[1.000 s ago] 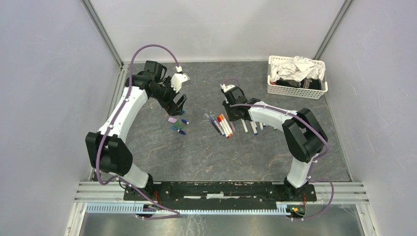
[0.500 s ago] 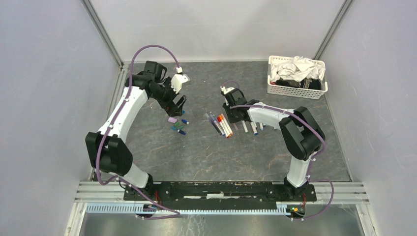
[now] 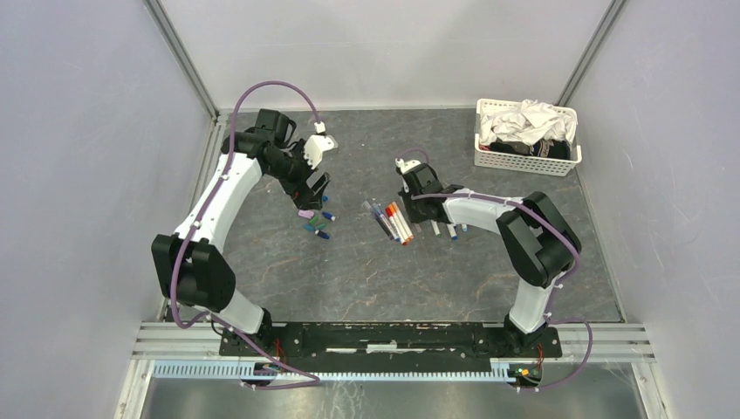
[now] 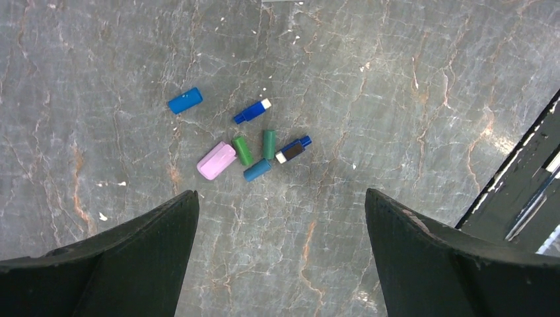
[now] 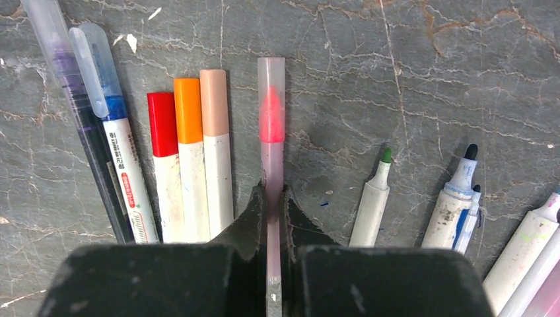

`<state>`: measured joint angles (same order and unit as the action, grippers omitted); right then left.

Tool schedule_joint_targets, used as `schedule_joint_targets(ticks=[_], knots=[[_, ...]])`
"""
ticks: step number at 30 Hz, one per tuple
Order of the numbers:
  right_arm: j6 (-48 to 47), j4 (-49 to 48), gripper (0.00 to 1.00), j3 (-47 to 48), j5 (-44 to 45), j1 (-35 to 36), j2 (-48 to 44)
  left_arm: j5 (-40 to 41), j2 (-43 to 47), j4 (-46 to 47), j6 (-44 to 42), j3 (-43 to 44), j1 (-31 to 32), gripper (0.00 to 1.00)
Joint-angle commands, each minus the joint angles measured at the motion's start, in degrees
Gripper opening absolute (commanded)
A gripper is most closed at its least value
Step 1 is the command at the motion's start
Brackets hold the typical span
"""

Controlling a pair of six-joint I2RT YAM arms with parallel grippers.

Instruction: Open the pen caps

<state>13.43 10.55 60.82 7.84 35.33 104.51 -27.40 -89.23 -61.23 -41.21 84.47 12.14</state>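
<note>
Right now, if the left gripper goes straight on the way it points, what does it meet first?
Probably the loose pen caps on the table, which lie centred before the open left gripper; depth is unclear.

The table (image 4: 396, 79) looks like dull grey stone with thin cracks; the pen caps (image 4: 242, 150) are smooth, shiny plastic; the pens (image 5: 191, 178) have smooth white plastic bodies; the pink pen (image 5: 271, 168) is cloudy, see-through plastic.
</note>
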Motion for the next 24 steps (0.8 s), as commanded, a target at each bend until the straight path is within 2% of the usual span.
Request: schedule_joint_targets(ticks=[1,5,9,13,18,24], knots=[[-1.4,2.6,0.00,-0.2,-2.4,-1.0,-1.6,-4.7,0.4,-1.8,-6.3,0.4,0.4,1.00],[-4.0,8.3,0.00,8.0,-7.6,-1.7,-6.4,-7.9,2.4,-1.8,-10.3,-1.0,1.3,1.00],[-5.6,14.6,0.00,14.8,-21.6,-1.7,-8.8,-9.6,3.8,-3.8,-14.6,0.0,3.3,1.00],[-4.5,15.9,0.00,15.4,-39.0,-0.6,-9.1,-12.2,5.2,-3.8,-19.3,-1.3,5.0,1.00],[-4.4,15.3,0.00,15.5,-51.0,4.1,-7.9,-12.8,6.9,-2.9,-24.1,-4.2,7.5,0.99],[-1.0,11.5,0.00,16.4,-59.1,6.3,-4.4,-10.0,8.5,-3.8,-28.0,-7.6,12.3,0.82]])
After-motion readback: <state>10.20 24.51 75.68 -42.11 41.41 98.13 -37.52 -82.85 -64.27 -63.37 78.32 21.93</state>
